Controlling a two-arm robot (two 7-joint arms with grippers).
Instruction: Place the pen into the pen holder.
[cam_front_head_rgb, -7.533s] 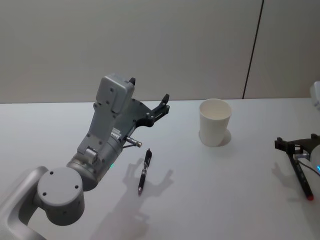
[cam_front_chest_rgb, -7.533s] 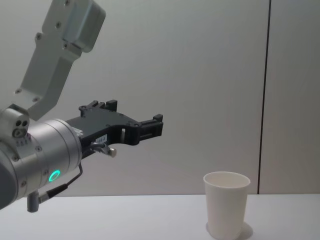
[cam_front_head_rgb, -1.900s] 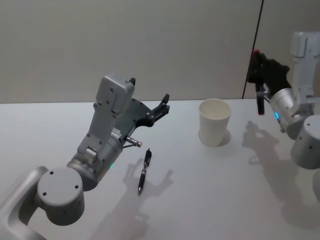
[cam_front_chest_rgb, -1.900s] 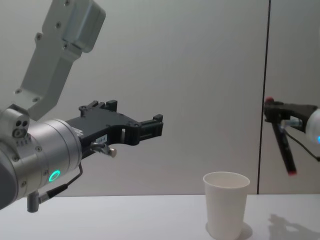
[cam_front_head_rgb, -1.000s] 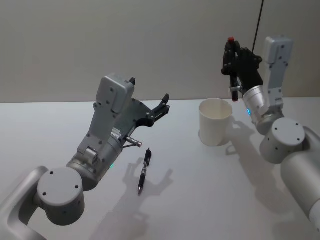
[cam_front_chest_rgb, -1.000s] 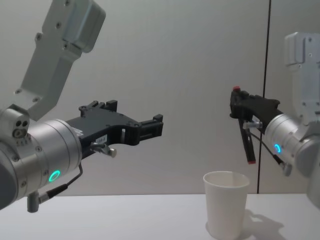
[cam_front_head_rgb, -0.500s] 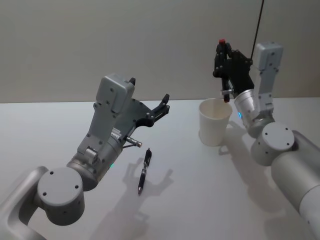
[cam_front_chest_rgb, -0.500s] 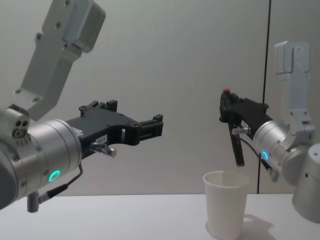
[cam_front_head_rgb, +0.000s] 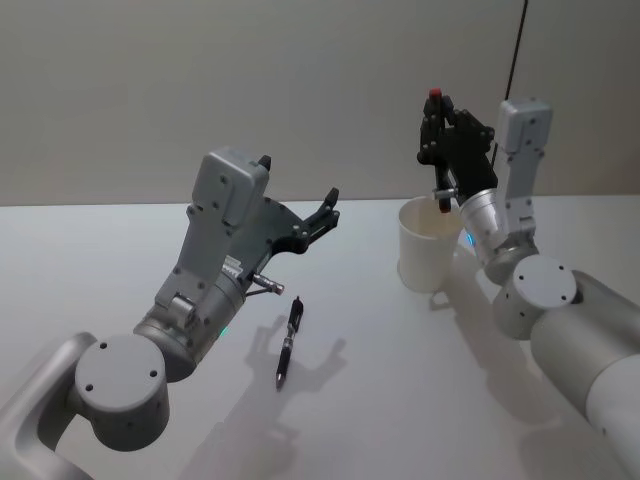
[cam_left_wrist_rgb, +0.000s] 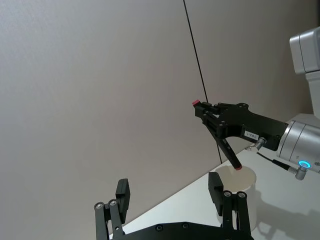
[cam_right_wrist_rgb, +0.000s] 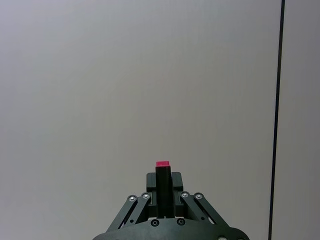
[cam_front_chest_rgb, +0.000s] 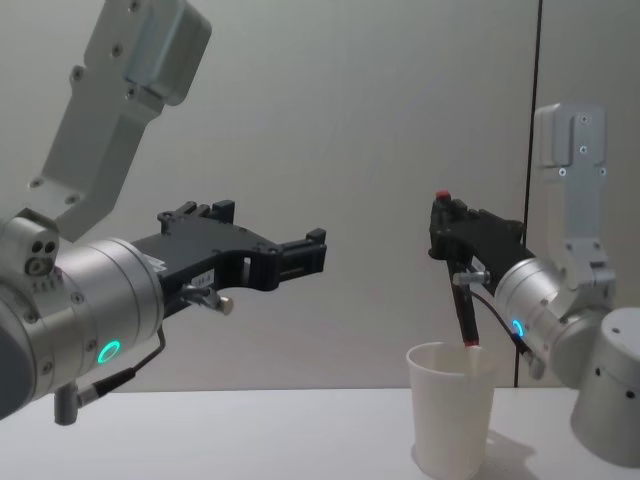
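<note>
The right claw (cam_front_chest_rgb: 441, 228) is clamped on the upper part of the pen (cam_front_chest_rgb: 462, 310), its fingers pressed together on the barrel. The pen hangs down from the grip, leaning a little, with its red tip at the level of the rim of the white cup (cam_front_chest_rgb: 452, 420) and over the cup's mouth. The cup stands upright on the table (cam_front_head_rgb: 120, 260).

The chest view gives the side-on line of the pen and shows the tip just at the rim. The head view shows the pen's lower end over the cup's opening on its right side. It also shows the other pen (cam_front_head_rgb: 289, 342), which lies flat on the table well to the left of the cup. The right wrist view looks along the claw at the bare wall, with a small red end standing up between the closed fingers. The left wrist view catches the right claw from farther off, with the pen slanting down to the cup.

The right arm reaches in from the right with its forearm raised and the wrist held above and to the right of the cup. The left claw (cam_front_head_rgb: 298, 178) hangs in the air over the left half of the table with its fingers spread apart, holding nothing.
</note>
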